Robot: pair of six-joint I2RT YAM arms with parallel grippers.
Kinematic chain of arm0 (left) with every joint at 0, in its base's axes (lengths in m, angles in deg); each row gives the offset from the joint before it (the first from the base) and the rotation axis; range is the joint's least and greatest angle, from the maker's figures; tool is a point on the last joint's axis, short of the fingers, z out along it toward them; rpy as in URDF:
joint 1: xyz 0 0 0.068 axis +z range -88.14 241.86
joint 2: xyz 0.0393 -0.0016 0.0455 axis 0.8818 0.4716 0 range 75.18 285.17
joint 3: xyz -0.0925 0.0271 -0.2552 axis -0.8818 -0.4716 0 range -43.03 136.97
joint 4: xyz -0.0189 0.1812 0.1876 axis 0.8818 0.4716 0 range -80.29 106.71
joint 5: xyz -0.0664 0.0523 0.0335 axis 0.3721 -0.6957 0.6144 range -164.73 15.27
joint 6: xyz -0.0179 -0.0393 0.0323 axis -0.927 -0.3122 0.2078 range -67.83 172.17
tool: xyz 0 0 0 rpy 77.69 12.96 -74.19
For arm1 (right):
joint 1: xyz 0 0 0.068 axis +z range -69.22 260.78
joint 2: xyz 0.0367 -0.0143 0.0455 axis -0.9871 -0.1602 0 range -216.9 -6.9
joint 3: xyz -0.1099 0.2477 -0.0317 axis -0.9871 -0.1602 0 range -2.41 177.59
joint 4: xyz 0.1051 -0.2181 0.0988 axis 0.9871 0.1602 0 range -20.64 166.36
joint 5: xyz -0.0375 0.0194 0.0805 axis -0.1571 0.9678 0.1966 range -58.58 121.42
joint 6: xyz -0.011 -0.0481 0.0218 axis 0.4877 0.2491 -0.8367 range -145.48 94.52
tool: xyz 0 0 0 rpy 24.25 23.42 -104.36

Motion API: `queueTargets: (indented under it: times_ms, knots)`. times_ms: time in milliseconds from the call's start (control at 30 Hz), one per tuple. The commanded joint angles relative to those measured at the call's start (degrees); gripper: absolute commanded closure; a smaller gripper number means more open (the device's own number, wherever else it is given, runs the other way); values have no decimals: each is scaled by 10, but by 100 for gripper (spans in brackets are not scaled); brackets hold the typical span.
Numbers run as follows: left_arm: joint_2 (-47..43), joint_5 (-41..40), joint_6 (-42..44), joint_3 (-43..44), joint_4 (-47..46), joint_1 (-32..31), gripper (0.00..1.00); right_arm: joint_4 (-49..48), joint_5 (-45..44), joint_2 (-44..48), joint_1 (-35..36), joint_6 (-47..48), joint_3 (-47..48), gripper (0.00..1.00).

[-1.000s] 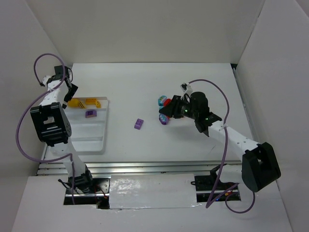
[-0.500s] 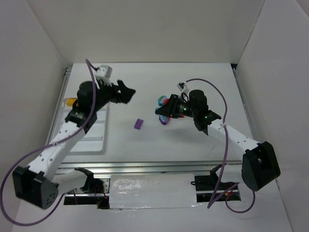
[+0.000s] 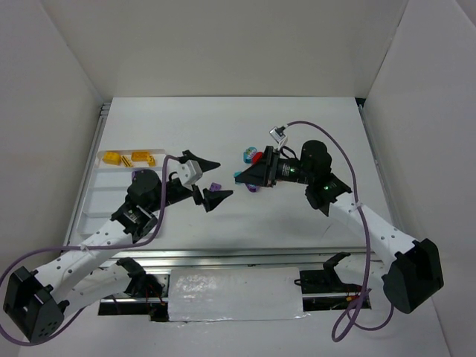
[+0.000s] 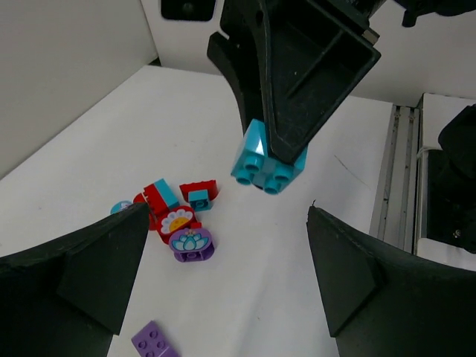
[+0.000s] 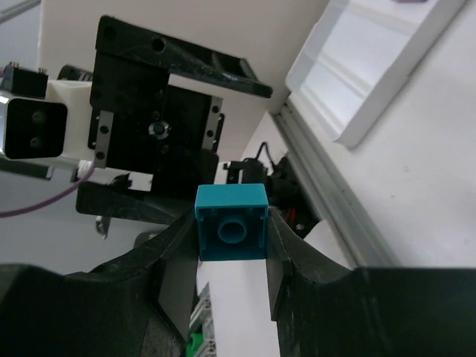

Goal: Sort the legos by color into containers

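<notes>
Moved: left gripper swung off tray to centre of table; right gripper edged left.
Left gripper: jaws spread wide, empty, held level, high above table, facing teal brick in right gripper.
Right gripper: pinching teal brick, raised off table, tip facing left gripper.
Tray: yellow bricks in back row.

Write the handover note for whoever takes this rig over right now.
Left tool: open, empty, poised high in the air facing the right tool's teal brick.
Right tool: shut on a teal brick, held in the air, away from the tray.
Done: yellow bricks lie in the tray's far row.
Left: put the teal brick in its own row, pick up the purple brick, then sort the pile of red, teal and purple pieces.
</notes>
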Motion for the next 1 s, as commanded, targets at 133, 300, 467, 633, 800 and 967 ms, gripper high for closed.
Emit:
queueTargets:
  times_ms: [133, 300, 467, 633, 800, 967]
  knots:
    - [3, 50, 26, 34, -48, -13, 3, -50, 33, -5, 51, -40, 17, 100]
    - [13, 65, 22, 46, -27, -13, 23, -56, 27, -26, 73, -37, 39, 100]
    - [3, 81, 20, 40, -31, -14, 53, -76, 26, -45, 80, -50, 40, 100]
    - [7, 42, -2, 51, -1, -14, 100, -96, 34, -50, 81, -46, 35, 65]
    - [0, -183, -43, 41, 25, -14, 100, -78, 10, -39, 40, -27, 7, 0]
    - [15, -502, -160, 45, 124, 17, 100, 38, -88, -11, -45, 51, -21, 0]
